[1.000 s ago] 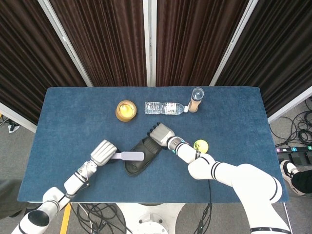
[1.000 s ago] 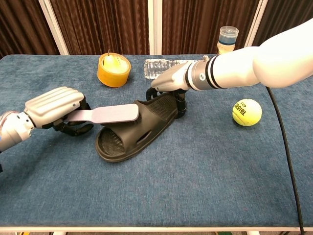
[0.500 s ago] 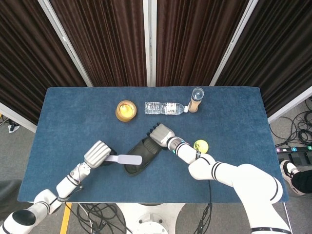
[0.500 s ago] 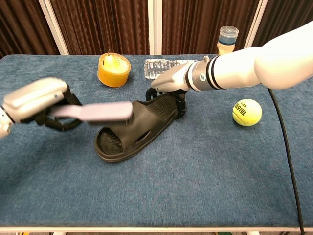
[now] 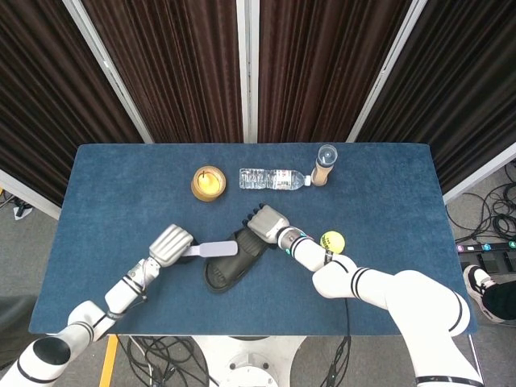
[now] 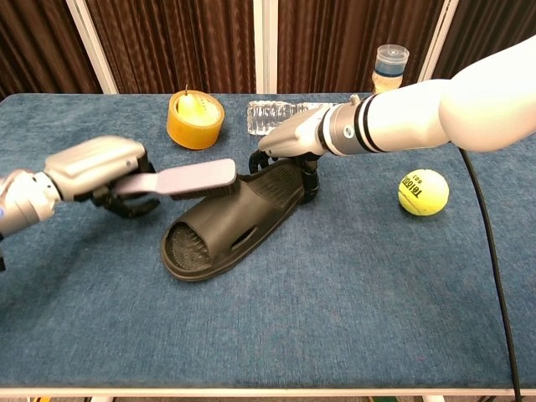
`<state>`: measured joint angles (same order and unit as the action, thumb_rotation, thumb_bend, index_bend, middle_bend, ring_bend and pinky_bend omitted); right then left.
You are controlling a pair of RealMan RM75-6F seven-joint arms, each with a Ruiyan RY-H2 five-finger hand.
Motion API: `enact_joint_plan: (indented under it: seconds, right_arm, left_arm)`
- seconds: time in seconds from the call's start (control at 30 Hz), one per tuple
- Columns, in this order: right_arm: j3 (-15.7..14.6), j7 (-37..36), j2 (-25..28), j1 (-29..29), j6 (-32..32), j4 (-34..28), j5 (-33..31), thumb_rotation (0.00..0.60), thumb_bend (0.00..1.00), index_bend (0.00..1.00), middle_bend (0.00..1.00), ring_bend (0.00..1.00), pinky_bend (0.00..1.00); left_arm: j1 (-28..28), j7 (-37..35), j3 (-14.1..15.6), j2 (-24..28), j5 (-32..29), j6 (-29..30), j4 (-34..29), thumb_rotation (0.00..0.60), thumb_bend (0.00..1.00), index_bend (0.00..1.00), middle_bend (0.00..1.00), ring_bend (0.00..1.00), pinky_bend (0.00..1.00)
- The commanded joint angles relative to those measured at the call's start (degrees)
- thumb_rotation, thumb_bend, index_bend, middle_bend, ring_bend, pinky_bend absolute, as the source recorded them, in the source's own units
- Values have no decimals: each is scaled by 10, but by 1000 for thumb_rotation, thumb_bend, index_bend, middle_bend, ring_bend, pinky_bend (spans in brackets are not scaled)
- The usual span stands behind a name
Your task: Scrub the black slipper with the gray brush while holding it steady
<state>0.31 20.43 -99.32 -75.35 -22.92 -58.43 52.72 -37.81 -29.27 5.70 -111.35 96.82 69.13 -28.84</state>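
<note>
Slipper [image 5: 230, 258], black and open-toed, lies diagonally on the blue table [image 5: 113, 185] in the head view, pinned at its heel end under the right hand [image 5: 266, 222], whose fingers curl down over the rim. The left hand [image 5: 171, 245] grips the handle of the gray brush [image 5: 211, 249], fingers wrapped tight around it; the brush head reaches from that hand across the slipper's side nearest it. Beyond the right hand, toward the curtains, a clear water bottle [image 5: 272, 179] lies on its side, with a yellow tape roll [image 5: 208, 183] to one side of it and an upright capped cup [image 5: 324, 164] to the other. A tennis ball [image 5: 332, 240] sits just beside the right forearm.

From the chest view, the right hand [image 6: 293, 142] presses on the slipper's [image 6: 230, 222] raised heel end, fingers closed over the edge. The left hand [image 6: 96, 167] holds the brush [image 6: 188, 178] level, its head over the slipper's near edge; whether the bristles touch cannot be told. The tennis ball [image 6: 423, 192] rests well apart from the slipper, below the right arm.
</note>
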Motion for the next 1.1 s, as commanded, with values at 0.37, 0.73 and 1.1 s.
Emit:
enact_joint_plan:
  seconds: [0.37, 0.73, 1.1]
  right_arm:
    - [-4, 3, 3, 4, -6, -6, -6, 600, 317, 442, 341, 149, 154]
    - [-7, 5, 11, 7, -11, -17, -7, 600, 315, 442, 341, 149, 154]
    - [-9, 10, 16, 7, -13, -19, -14, 600, 314, 443, 339, 150, 154]
  left_arm:
    - [25, 58, 43, 63, 39, 42, -125, 600, 473, 1000, 1000, 1000, 1000]
    - [13, 49, -35, 83, -33, 22, -180, 600, 473, 1000, 1000, 1000, 1000]
    - [6, 38, -8, 35, -19, -23, -94, 600, 472, 1000, 1000, 1000, 1000]
